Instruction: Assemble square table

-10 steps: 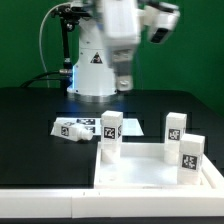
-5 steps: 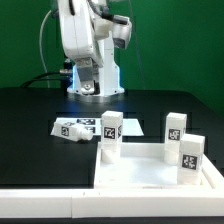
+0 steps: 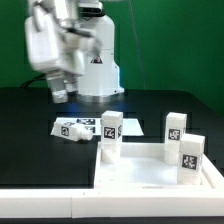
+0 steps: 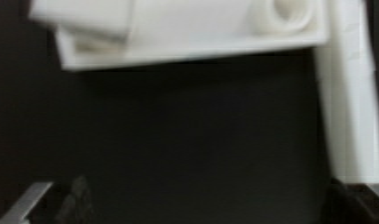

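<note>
tool (image 4: 204, 200): wide, empty | next: fourth leg (image 3: 72, 128) lying on table (image 3: 30, 130) | tip: descend centred, grip squarely

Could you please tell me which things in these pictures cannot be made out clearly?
- Gripper: exterior view, smeared by the arm's motion blur.
- Fingers: wrist view, only dark tips, cut off by the picture's edge.
- Lying leg: exterior view, tag pattern too small to read.
- Table top: exterior view, near side cut off.
</note>
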Controlling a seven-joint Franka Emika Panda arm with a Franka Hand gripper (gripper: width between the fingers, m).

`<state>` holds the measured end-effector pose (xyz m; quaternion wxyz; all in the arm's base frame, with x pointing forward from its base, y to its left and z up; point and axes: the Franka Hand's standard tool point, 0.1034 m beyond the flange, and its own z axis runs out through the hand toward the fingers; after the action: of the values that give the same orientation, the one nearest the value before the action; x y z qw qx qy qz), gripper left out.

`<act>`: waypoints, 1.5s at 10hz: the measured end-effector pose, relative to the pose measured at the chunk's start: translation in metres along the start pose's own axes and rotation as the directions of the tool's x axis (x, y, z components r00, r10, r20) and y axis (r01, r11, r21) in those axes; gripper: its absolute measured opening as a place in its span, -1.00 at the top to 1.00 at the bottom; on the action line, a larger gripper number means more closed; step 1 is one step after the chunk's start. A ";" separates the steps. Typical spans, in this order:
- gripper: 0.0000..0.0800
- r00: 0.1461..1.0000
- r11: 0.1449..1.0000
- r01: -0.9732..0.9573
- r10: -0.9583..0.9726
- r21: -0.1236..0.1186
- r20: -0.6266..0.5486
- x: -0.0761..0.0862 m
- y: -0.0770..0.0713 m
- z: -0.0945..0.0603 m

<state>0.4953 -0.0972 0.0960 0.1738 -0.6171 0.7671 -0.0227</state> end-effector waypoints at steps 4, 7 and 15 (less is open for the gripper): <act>-0.62 0.998 0.999 -0.021 0.018 -0.040 -0.056 0.006 0.024 0.009; -0.62 0.994 0.994 -0.106 0.105 -0.018 -0.016 0.017 0.037 0.013; -0.62 0.989 0.988 -0.145 0.145 -0.056 -0.001 0.020 0.078 0.031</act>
<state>0.4279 -0.0924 0.0432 0.1589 -0.5642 0.8101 0.0125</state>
